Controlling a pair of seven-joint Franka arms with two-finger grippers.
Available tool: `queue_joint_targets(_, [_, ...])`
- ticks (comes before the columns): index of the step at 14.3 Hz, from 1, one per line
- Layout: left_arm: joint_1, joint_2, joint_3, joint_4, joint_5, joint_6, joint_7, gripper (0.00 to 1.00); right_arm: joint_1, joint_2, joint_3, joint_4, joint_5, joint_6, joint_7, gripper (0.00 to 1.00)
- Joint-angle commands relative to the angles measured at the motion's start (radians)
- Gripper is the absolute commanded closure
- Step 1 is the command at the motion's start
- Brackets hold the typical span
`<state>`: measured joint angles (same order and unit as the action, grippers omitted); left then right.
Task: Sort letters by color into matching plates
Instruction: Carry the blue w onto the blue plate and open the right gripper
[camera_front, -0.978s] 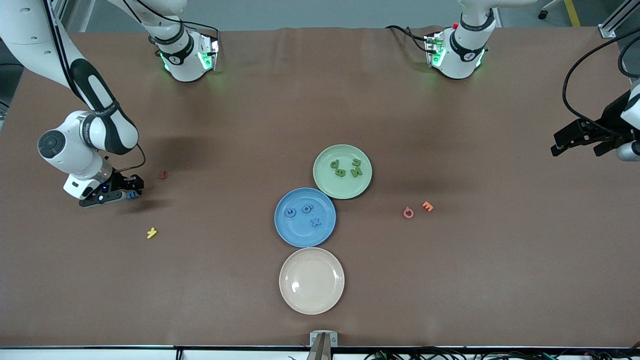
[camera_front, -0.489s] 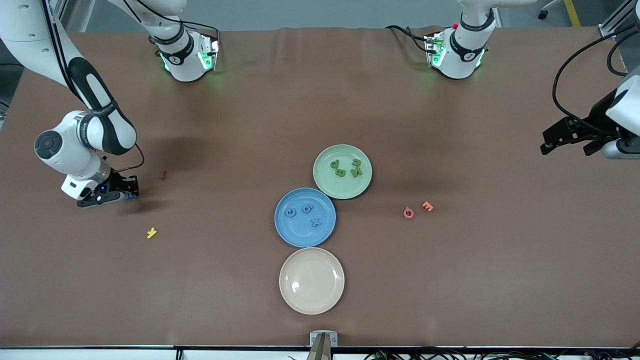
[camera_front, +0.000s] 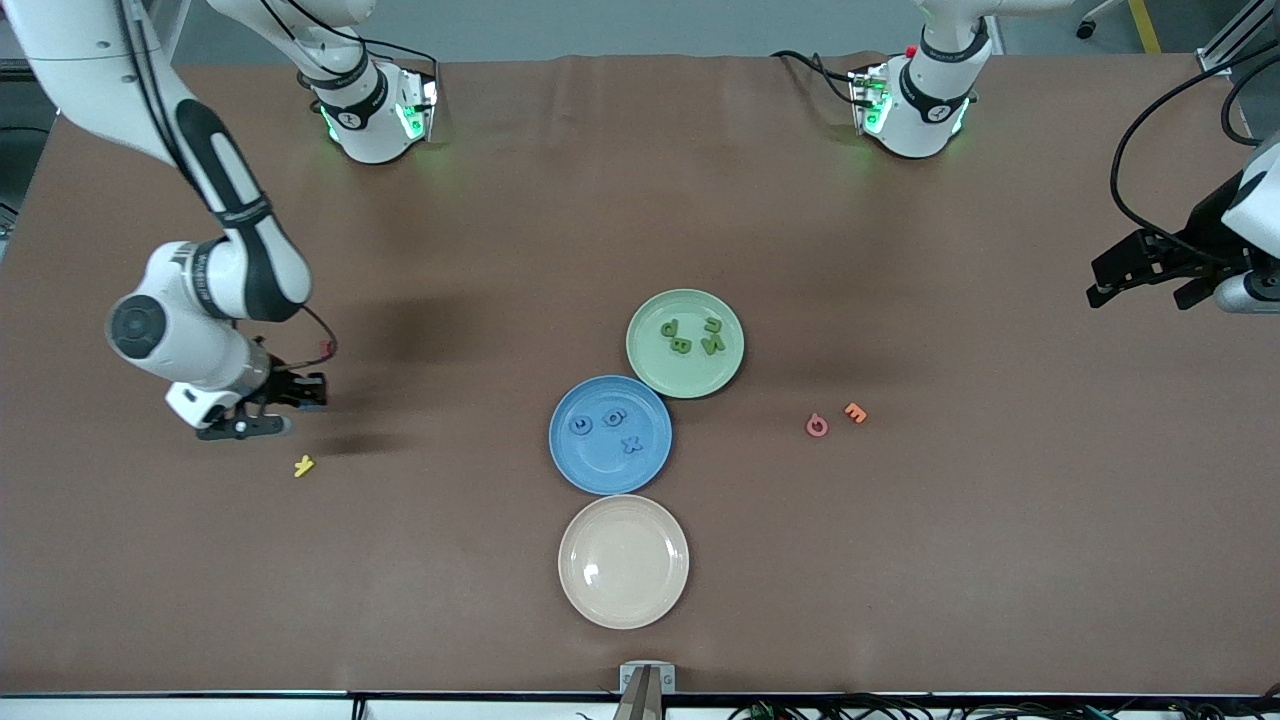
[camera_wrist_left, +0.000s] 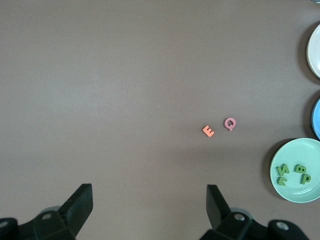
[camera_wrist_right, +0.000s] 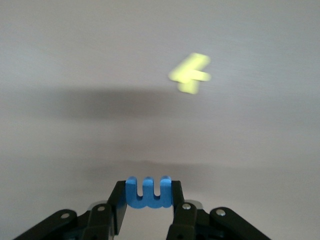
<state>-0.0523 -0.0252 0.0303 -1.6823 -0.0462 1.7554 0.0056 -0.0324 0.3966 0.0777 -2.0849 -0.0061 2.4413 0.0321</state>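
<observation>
A small blue foam letter (camera_wrist_right: 148, 192), its prongs rounded like a W, sits pinched between the black fingers of the right gripper (camera_front: 300, 393), lifted over the brown table (camera_front: 450, 250) toward the right arm's end, near a yellow letter (camera_front: 304, 465). Mid-table, the glossy round blue plate (camera_front: 585, 470) carries three blue letters; touching it, the light green plate (camera_front: 650, 370) holds four green ones. The left gripper (camera_wrist_left: 150, 207) waits, jaws wide and empty, over the left arm's edge
</observation>
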Motion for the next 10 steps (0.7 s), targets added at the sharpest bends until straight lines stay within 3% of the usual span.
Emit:
queue_joint_targets(1, [-0.001,-0.007,-0.001,0.012,0.014,-0.01,0.004,0.0,0.15,-0.002,0.008,0.103,0.012,-0.091,0.333,1.0])
queue_joint_targets(5, [-0.006,-0.013,-0.038,0.075,0.019,-0.138,-0.009,0.0,0.346,0.051,0.008,0.265,0.015,-0.13,0.751,1.0])
queue_joint_targets(10, [0.002,-0.013,-0.039,0.076,0.019,-0.151,-0.009,0.0,0.544,0.249,0.008,0.543,0.015,-0.131,1.138,1.0])
